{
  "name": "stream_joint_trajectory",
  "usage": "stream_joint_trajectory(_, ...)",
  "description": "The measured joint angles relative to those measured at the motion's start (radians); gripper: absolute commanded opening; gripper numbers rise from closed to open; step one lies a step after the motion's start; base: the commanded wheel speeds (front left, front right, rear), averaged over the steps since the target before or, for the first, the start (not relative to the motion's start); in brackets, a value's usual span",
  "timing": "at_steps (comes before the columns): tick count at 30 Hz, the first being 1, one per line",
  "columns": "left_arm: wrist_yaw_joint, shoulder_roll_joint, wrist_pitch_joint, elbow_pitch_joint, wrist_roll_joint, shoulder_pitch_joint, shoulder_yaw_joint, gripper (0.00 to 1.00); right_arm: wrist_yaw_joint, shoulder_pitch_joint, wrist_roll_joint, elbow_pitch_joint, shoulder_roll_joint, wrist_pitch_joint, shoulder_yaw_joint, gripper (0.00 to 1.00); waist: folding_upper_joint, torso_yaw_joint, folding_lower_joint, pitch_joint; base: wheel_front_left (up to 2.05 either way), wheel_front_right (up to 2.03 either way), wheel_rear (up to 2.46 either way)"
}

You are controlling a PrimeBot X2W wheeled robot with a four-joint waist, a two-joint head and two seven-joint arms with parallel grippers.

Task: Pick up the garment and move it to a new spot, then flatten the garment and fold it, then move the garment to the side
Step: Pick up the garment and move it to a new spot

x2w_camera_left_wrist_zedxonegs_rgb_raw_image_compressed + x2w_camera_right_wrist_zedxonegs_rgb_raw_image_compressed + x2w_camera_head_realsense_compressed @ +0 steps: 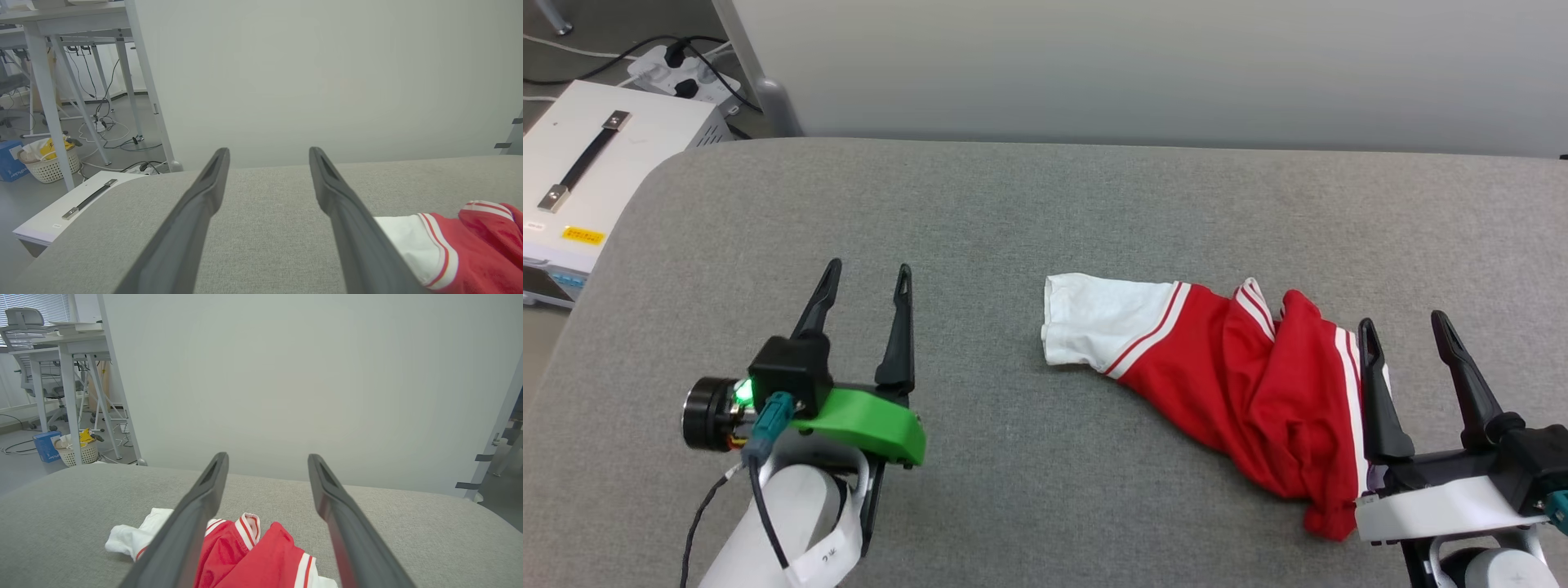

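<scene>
Grey padded surface held crumpled red-white T-shirt at right; left gripper and right gripper gaped empty.

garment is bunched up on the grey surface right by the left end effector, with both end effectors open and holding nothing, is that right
Not quite. The garment lies bunched on the grey surface by the right end effector, not the left end effector, which stands well apart from it. The head view shows this. Both are open and holding nothing.
</scene>
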Motion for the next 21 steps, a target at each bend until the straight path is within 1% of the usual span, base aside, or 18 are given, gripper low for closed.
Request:
stream_joint_trajectory(6,-0.025,-0.051,0.0,-0.049,0.049,0.135,0.128,1.0,0.0,0.024,-0.001,0.012,0.0,0.0,0.001,1.0,0.0,0.011,0.0,-0.023,0.0,0.0,0.0)
stream_joint_trajectory(10,-0.057,-0.095,0.0,-0.069,0.089,0.208,0.197,1.0,0.0,0.036,-0.001,0.026,0.0,0.0,-0.004,1.0,0.0001,0.013,0.0,-0.033,0.0,0.0,0.0)
stream_joint_trajectory(18,-0.13,-0.165,0.0,-0.076,0.159,0.308,0.281,1.0,0.0,0.06,0.001,0.058,0.0,0.0,-0.014,1.0,0.0,0.01,0.0,-0.052,0.0,0.0,0.0)
stream_joint_trajectory(21,-0.149,-0.18,0.0,-0.074,0.18,0.328,0.308,1.0,0.0,0.071,0.002,0.067,0.0,0.0,-0.016,1.0,0.0,0.011,0.0,-0.058,0.0,0.0,0.0)
